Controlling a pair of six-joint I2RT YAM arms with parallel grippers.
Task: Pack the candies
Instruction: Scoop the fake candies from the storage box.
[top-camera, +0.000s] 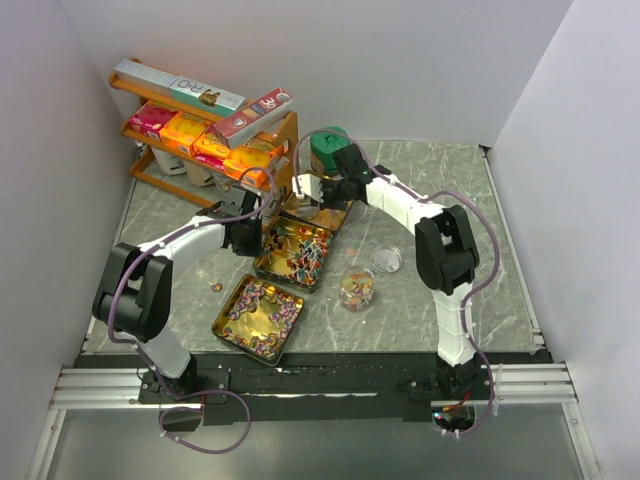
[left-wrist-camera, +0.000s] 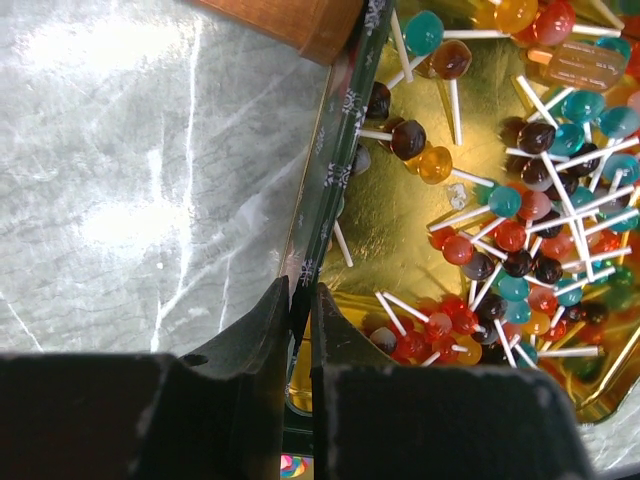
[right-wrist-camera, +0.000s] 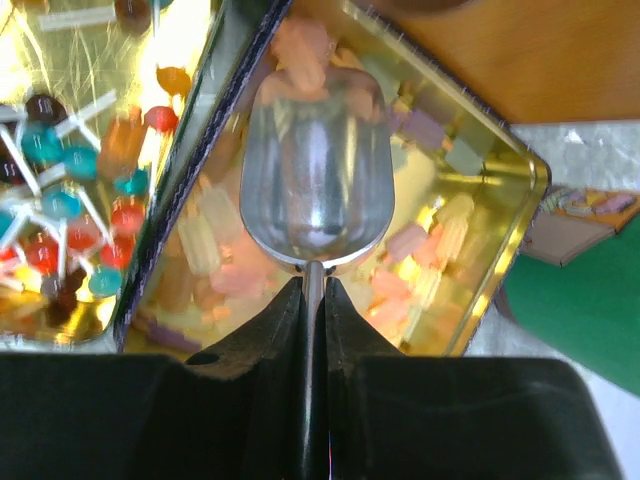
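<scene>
Three gold tins hold the candies. The near tin has pink-purple-white ones. The middle tin has red-blue-yellow lollipops, also in the left wrist view. The far tin holds pastel orange-yellow candies. My left gripper is shut on the middle tin's rim, fingertips pinching it. My right gripper is shut on the handle of a metal scoop, whose bowl, with a few orange candies at its tip, is in the far tin. It also shows in the top view.
A glass jar with some candies stands right of the middle tin, its lid beside it. A wooden rack of orange and pink boxes stands back left. A green container sits behind the far tin. One loose candy lies on the table.
</scene>
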